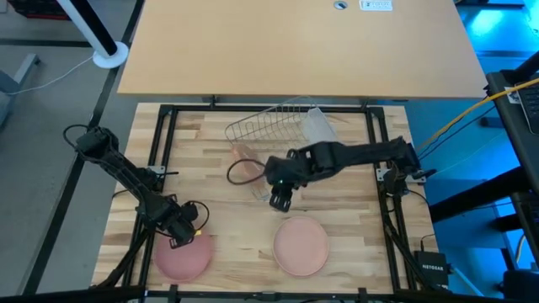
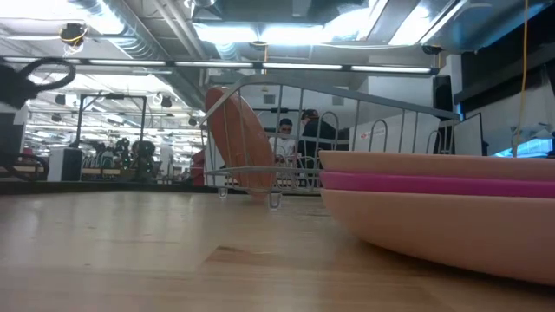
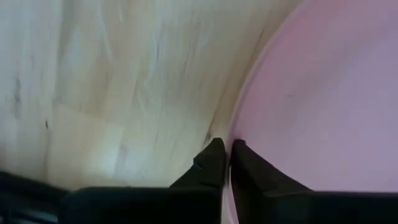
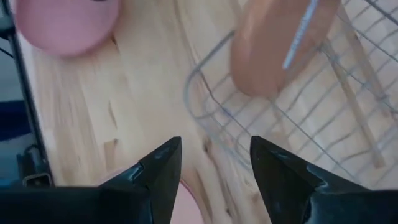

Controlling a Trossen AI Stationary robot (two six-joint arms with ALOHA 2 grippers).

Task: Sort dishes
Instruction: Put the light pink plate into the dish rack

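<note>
The left claw (image 3: 225, 163) is pinched shut on the rim of the pink plate (image 1: 183, 257), at the bench's (image 1: 227, 223) front left. Lift slowly, keeping it level. The right claw (image 4: 214, 163) hangs open near the wire rack (image 1: 274, 128), where the brown plate (image 2: 245, 147) stands.

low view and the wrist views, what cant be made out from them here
- Low view: both grippers are out of frame; the pink plate and peach plate fill the near right, cut by the edge.
- Left wrist view: the left gripper pinches the pink plate's rim; most of the plate is cut off.
- Right wrist view: the brown plate in the rack is blurred, cut off at the top.
</note>
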